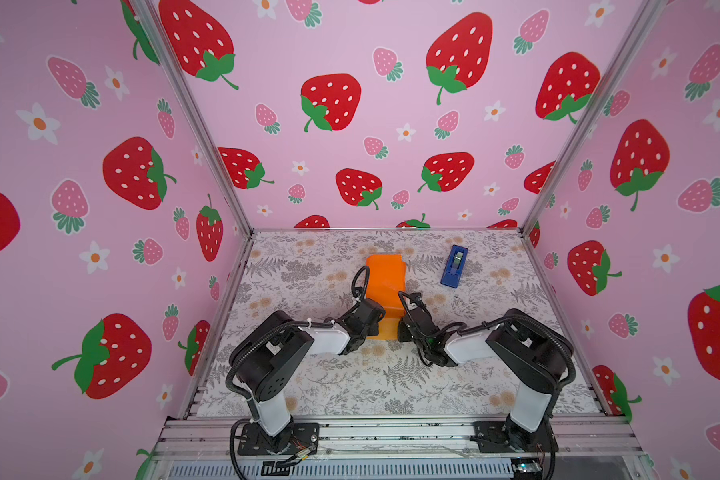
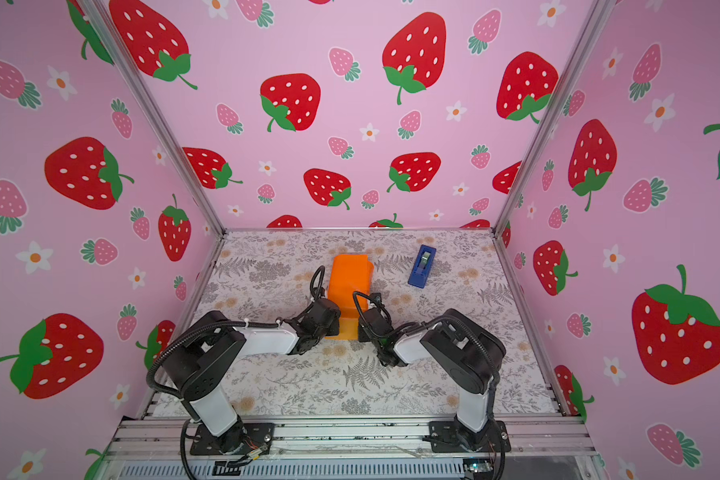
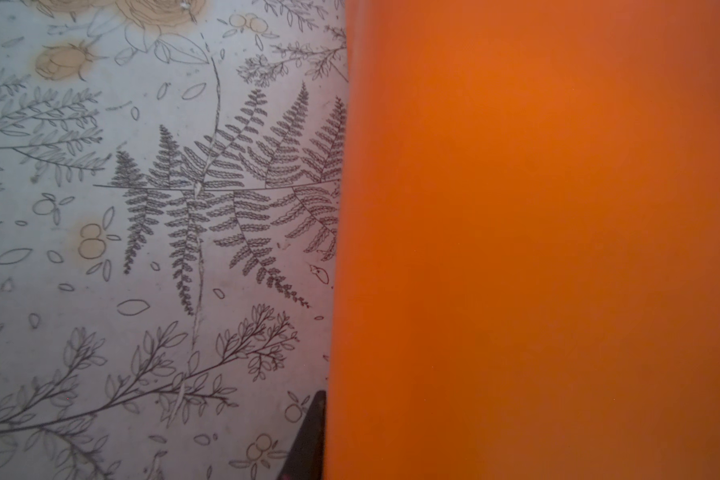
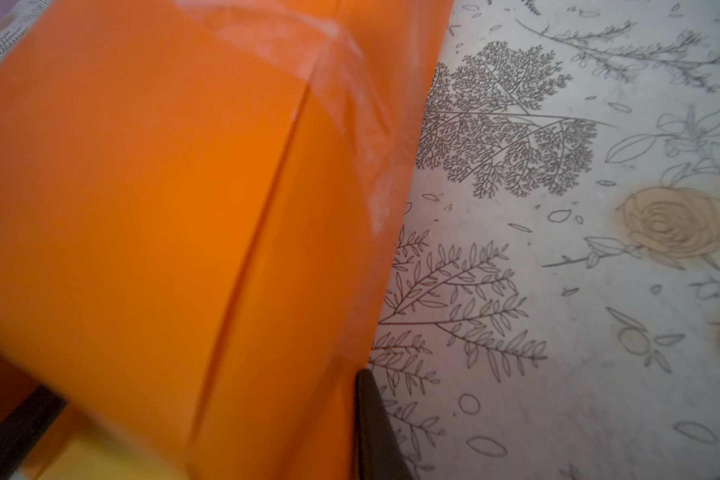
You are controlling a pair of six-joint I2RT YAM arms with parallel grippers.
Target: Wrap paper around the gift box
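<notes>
The orange paper [image 1: 385, 276], draped over the hidden gift box mid-bench [image 1: 350, 374], could tear or slip if the closed right hand [image 1: 404, 330] and the left hand [image 1: 373, 330], whose opening I cannot tell, pull unevenly.

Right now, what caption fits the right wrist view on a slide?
Folded orange paper, seam showing, lies on the floral cover.

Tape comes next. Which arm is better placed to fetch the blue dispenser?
Right. The tape dispenser lies right of the paper, beyond the right gripper, with only bare table covering between them. The left gripper sits on the paper's other side and would have to reach across it.
</notes>
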